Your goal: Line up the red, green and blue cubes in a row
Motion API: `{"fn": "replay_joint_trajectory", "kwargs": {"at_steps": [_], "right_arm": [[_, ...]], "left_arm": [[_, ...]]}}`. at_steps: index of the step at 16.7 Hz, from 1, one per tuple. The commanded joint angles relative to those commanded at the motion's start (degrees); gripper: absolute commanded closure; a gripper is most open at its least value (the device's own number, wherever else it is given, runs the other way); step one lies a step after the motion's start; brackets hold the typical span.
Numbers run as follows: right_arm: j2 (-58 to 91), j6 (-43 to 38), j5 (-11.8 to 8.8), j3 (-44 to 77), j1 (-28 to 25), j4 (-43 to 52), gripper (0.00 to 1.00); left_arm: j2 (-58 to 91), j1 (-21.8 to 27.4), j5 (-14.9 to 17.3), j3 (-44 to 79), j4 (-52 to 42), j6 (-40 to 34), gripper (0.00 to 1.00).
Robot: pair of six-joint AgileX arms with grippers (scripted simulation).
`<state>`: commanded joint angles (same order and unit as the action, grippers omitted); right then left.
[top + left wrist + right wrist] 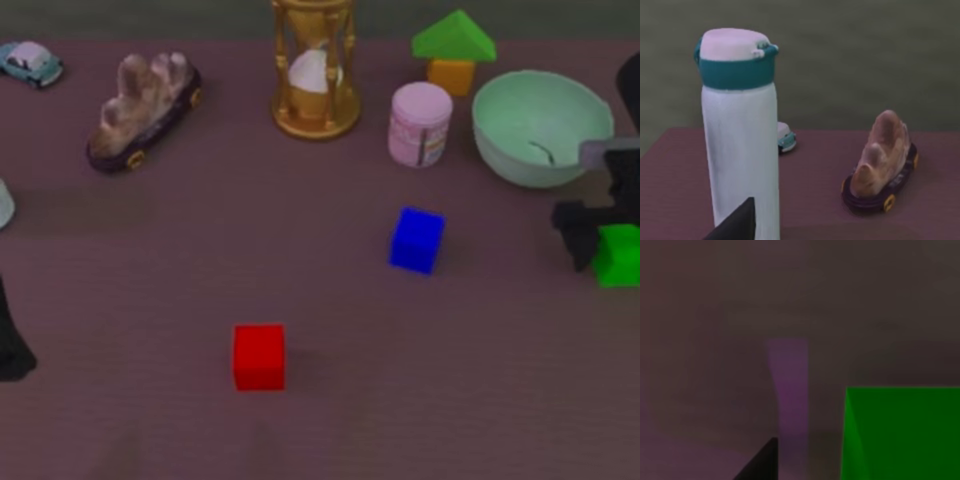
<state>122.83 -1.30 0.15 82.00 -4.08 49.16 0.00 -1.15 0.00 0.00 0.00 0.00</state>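
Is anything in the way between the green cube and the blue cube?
Nothing visible is. The green cube sits at the right gripper by the table's right edge, and only bare table lies between it and the blue cube. The bowl stands farther back.

Lighting dim and even on my feeds; the tabletop (150,400) shows only faint soft shadows, no glare. Right wrist view murky, its close surfaces blurred.

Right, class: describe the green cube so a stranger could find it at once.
Start at the pale green bowl near the table's right edge in the top view. Just in front of it is the right gripper, and the green cube sits at its fingers. Unlike the green wedge behind the bowl, it is a plain cube with square faces.
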Motion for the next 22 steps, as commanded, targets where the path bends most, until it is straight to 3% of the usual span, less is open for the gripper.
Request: {"fn": "replay_joint_trajectory", "kwargs": {"at_steps": [8,18,22], "right_arm": [[0.00,0.00,0.00,0.00,0.00,0.00,0.98],[-0.53,-0.03,0.01,0.29,0.10,0.36,1.00],[-2.57,-0.04,-0.04,4.35,-0.05,6.70,1.00]], "left_arm": [[0.00,0.00,0.00,0.00,0.00,0.00,0.00],[0.00,0.00,0.00,0.00,0.00,0.00,0.00],[0.00,0.00,0.00,0.00,0.00,0.00,0.00]]}}
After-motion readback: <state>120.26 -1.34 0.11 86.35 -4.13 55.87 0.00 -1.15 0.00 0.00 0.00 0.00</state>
